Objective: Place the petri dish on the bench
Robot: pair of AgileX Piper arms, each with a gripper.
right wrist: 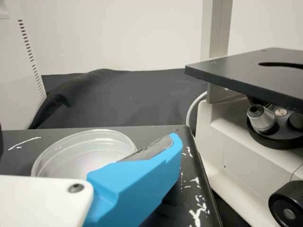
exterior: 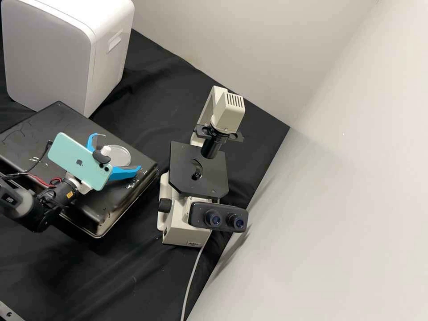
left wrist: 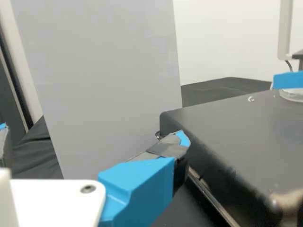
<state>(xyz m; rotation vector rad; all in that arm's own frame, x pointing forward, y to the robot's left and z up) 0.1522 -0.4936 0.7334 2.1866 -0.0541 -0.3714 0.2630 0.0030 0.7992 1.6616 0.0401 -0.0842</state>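
The petri dish (exterior: pixel 120 154) lies flat on top of a black case (exterior: pixel 53 120), close to the case's 3 o'clock edge and not on the table (exterior: pixel 133 267) itself; the right hand (exterior: pixel 115 153) is open around it, one blue finger at the dish's 9 o'clock side and the other running along its 5 o'clock rim; whether that finger touches the rim cannot be told. At 3 o'clock of the case stands a microscope (exterior: pixel 196 178), with just a narrow strip of dark cloth between the two; a white box (exterior: pixel 58 49) stands at 11 o'clock, near the case's far edge. Wider bare cloth lies at 6 o'clock of the case and at 12 o'clock, between the white box and the microscope; the table's outer edge runs slantwise from 1 o'clock down to 6 o'clock along the pale wall. The left hand (left wrist: pixel 92 135) is open and empty, low beside the case's side wall, just under its top edge.
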